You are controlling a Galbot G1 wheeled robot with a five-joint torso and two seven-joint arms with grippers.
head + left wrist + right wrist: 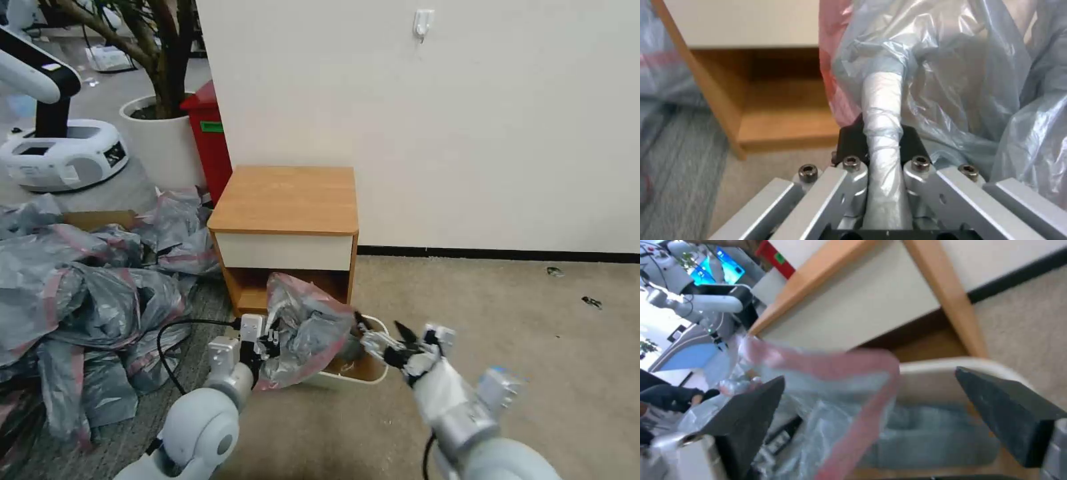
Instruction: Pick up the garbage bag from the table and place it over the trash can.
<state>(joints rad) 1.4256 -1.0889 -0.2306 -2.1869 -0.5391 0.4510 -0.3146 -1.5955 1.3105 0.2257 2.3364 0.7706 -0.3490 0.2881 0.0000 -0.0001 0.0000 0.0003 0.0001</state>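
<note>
Over one trash can [363,373], one garbage bag [307,330].

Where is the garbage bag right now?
In the head view, the garbage bag hangs from the shut left tool, draped over the trash can before the nightstand.

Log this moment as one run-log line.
left gripper: shut on bag | right gripper: open at can | bag: partly over can

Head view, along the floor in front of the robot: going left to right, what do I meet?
Heap of grey bags → left gripper → garbage bag → trash can → right gripper → bare carpet.
</note>
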